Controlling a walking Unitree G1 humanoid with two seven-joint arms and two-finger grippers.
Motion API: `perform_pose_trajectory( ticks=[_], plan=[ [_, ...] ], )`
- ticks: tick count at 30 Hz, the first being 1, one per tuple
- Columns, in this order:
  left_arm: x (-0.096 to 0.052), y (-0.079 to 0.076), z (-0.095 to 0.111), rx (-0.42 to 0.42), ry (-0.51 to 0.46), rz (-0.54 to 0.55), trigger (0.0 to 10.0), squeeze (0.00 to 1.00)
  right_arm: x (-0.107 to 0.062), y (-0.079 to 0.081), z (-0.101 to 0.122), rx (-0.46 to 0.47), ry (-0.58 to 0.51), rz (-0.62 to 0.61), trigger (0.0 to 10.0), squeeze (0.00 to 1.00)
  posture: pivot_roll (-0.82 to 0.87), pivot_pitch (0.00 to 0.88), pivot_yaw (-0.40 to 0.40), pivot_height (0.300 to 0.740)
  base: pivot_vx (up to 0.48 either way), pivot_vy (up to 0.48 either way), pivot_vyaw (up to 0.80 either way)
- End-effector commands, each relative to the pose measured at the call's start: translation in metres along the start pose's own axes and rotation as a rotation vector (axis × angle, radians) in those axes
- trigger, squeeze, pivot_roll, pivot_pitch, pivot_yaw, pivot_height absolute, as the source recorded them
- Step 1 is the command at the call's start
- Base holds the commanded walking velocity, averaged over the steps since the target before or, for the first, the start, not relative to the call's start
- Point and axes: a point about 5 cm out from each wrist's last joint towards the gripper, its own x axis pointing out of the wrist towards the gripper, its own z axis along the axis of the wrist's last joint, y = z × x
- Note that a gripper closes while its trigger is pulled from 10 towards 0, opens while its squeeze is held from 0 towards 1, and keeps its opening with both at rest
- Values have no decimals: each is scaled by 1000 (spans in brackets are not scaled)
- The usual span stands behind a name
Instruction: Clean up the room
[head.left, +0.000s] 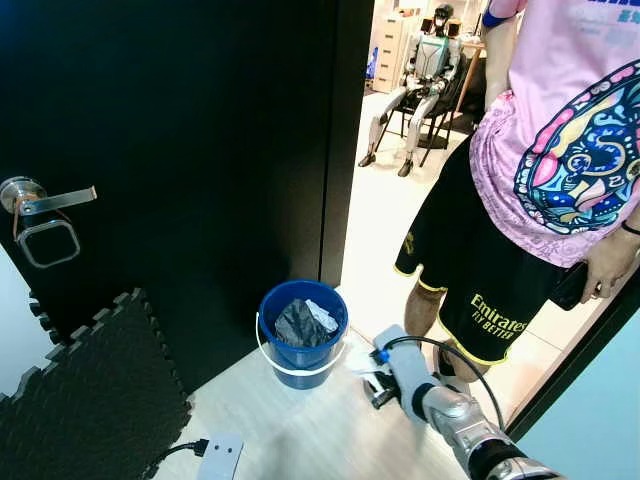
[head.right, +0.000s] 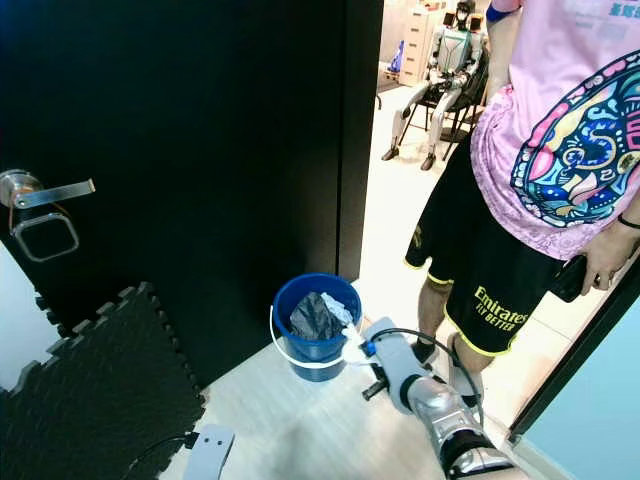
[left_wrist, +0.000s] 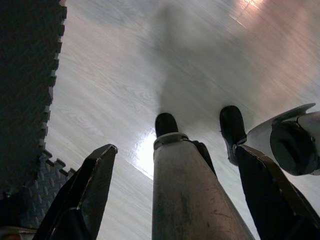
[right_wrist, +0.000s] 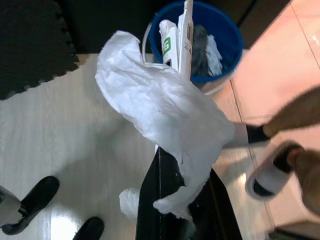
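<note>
Right gripper (right_wrist: 172, 200) holds white wrapper (right_wrist: 165, 112) beside blue bucket (head.left: 303, 342).

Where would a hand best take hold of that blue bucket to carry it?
By the white wire handle of the blue bucket, probably from above. It hangs down the front wall, so a finger would have to hook under it there. The rim is wide and the inside is filled with crumpled rubbish.
</note>
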Motion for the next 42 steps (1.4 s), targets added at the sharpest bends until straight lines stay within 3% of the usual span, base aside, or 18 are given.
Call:
perform_pose_trajectory(
  ticks=[1, 2, 3, 4, 20, 32, 37, 42],
  plan=[
    [-1, 20, 5, -16, -32, 29, 10000, 0, 3, 0, 15, -39, -52, 9, 10000, 0, 25, 0, -35, 740, 0, 0, 0],
    [-1, 20, 5, -16, -32, 29, 10000, 0, 3, 0, 15, -39, -52, 9, 10000, 0, 25, 0, -35, 740, 0, 0, 0],
    [-4, 44, 11, -15, -58, 48, 10000, 0, 4, -1, 17, -31, -59, 1, 10000, 0, 24, 0, -34, 740, 247, 0, 0],
    [-5, 50, 10, -1, -55, 59, 10000, 0, 4, -1, 17, -44, -50, -8, 10000, 0, 24, 0, -30, 740, 307, 0, 0],
    [-5, 51, 8, -2, -47, 65, 10000, 0, 3, -9, 20, -29, -62, -72, 10000, 0, 28, 0, -26, 740, 375, 0, 241],
    [-3, 47, 25, 9, -106, 20, 10000, 0, 4, -16, 29, -8, -71, -133, 10000, 0, 32, 0, -24, 740, 406, 0, 0],
    [-1, 44, 50, 9, -186, -10, 10000, 0, 4, -21, 33, 18, -81, -155, 10000, 0, 32, 0, -28, 740, 406, 0, -635],
    [-1, 42, 60, 17, -213, -14, 10000, 0, 6, -15, 34, -19, -76, -114, 10000, 0, 32, 0, -28, 740, 394, 0, 0]
  ],
)
